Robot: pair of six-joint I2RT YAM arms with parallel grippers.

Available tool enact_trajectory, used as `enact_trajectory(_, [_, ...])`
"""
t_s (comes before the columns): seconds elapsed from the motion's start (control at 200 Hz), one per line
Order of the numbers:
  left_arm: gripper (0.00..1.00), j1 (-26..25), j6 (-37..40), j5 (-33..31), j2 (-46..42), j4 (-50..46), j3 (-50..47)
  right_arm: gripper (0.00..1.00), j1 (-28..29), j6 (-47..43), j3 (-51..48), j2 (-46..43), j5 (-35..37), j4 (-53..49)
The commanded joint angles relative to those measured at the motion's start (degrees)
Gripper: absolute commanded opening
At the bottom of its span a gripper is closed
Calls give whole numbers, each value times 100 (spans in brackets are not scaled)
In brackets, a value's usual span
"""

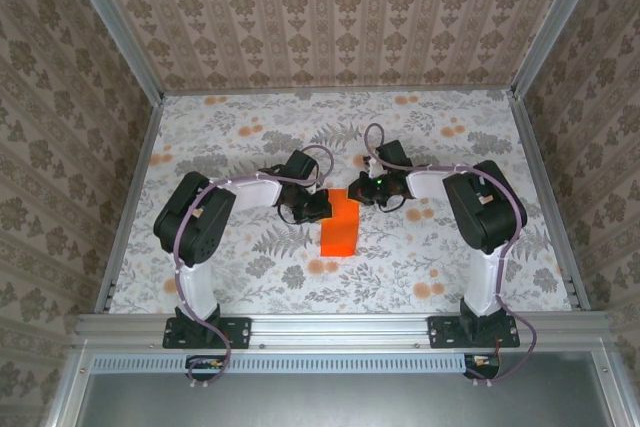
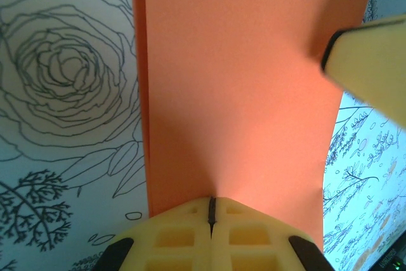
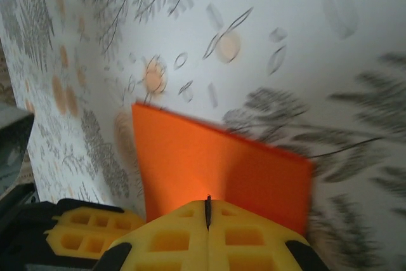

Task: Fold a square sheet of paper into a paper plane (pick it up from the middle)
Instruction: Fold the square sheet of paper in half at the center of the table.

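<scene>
The left gripper (image 1: 320, 207) and right gripper (image 1: 359, 193) both seem shut, tips on or over the upper end of the folded paper (image 1: 339, 232) at frame centre; keep the left still and move the right down along the paper, keeping layers aligned and taut.

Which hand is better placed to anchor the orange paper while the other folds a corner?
Probably left: the left hand is shut on the orange paper mid-edge. The right hand is moving along the paper, freer to fold.

Patterned beige walls (image 1: 340, 7) are enclosing a floral-printed tabletop (image 1: 250, 272) on three sides. Metal rails (image 1: 340, 325) are framing its edges, and soft, even light is falling across it.
</scene>
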Motion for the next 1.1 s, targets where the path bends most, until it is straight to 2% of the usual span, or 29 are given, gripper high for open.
enact_trajectory(0.0, [0, -93, 24, -1021, 834, -1383, -635, 0, -18, 102, 100, 140, 43, -17])
enact_trajectory(0.23, [0, -91, 28, -1039, 819, -1376, -671, 0, -255, 5, 319, 307, 729, -567])
enact_trajectory(0.39, [0, -91, 17, -1046, 808, -1347, -690, 0, -571, -42, 321, 3, 1023, -794])
enact_trajectory(0.51, [0, -102, 15, -1051, 802, -1334, -706, 0, -509, -166, 127, -481, 634, -825])
enact_trajectory(0.7, [0, -102, 35, -1048, 809, -1304, -700, 0, 0, -180, -419, -1055, 53, -987])
enact_trajectory(0.895, [0, -110, 34, -1039, 828, -1284, -696, 0, 376, 46, -769, -943, -234, -799])
enact_trajectory(1.095, [0, -109, 27, -1046, 820, -1255, -715, 0, 438, 135, -902, -539, -585, -609])
